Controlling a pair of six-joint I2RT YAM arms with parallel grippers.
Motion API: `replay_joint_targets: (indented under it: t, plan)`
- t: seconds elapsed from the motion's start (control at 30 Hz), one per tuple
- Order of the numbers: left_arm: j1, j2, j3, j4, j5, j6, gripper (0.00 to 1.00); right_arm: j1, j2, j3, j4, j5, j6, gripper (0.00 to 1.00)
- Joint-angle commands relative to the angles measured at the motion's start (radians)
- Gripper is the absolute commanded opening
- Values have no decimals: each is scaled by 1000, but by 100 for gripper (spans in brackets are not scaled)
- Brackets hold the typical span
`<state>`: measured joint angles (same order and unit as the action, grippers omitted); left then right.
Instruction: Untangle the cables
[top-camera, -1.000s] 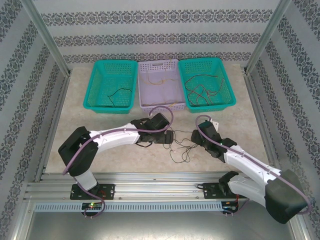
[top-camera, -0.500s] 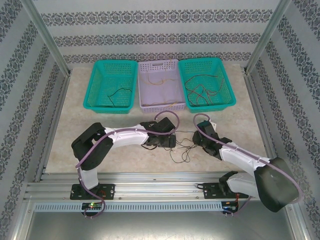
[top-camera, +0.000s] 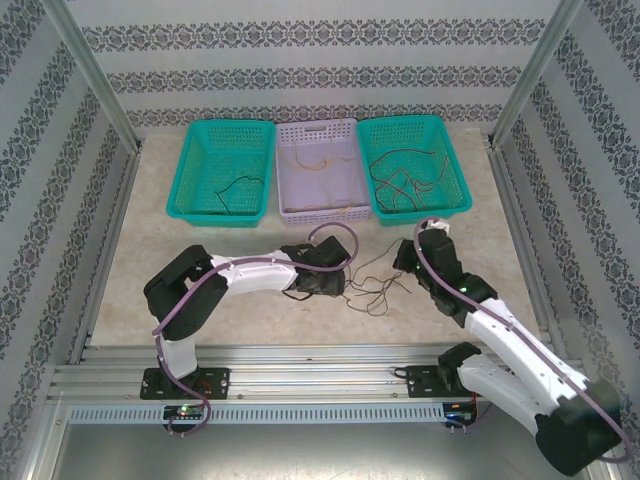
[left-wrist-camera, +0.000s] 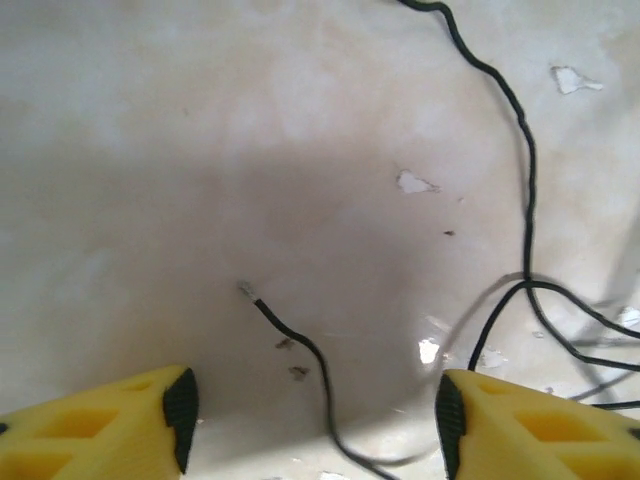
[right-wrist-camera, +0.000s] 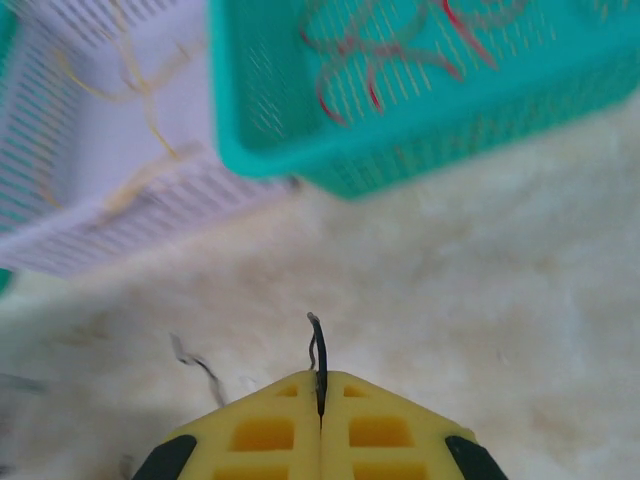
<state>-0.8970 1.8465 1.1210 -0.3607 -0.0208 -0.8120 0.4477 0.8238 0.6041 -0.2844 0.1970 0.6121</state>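
Partly sorted: one black tangle (top-camera: 372, 282) is left on the counter (top-camera: 226, 325).

The left teal basket (top-camera: 222, 123), lavender basket (top-camera: 317, 124) and right teal basket (top-camera: 400, 120) each hold loose cables (top-camera: 400, 180); the tangle between my arms isn't separated yet. My right fingers (right-wrist-camera: 320, 400) are pinched tight on a black cable end (right-wrist-camera: 316, 345). My left fingers (left-wrist-camera: 180, 410) gape wide and hold nothing, with a black cable (left-wrist-camera: 300, 350) lying between them, clear of both.

The left teal basket (top-camera: 218, 216), lavender basket (top-camera: 325, 214) and right teal basket (top-camera: 422, 211) stand in 1 row. They sit at the pale table's (top-camera: 190, 245) far side.
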Motion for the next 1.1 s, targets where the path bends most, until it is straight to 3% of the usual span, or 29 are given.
replay_joint_targets:
  t: [0.0,0.2,0.27,0.37,0.43,0.53,0.6,0.83,1.07]
  plan:
    - [-11,-16,-29,18,-4,8,56,12,-63,81,-86,-3,-81,0]
    - [-3,-48,-76,29,-12,7,22,31,-115,226,-79,-149,-128,0]
    - [2,-64,-91,32,-14,8,14,42,-120,284,-86,-158,-143,0]
    - [10,-92,-116,42,-15,13,12,49,-106,363,-79,-212,-153,0]
    - [12,-120,-139,77,2,20,21,58,-80,421,-72,-269,-150,0]
    - [12,-160,-160,132,33,36,61,91,-33,526,-92,-307,-156,0]
    - [12,-199,-185,188,55,44,72,118,-12,574,-82,-318,-169,0]
    - [7,-418,-400,615,213,83,88,131,50,696,-94,-356,-162,0]
    - [-24,-462,-464,795,344,125,95,140,85,700,-49,-388,-123,0]
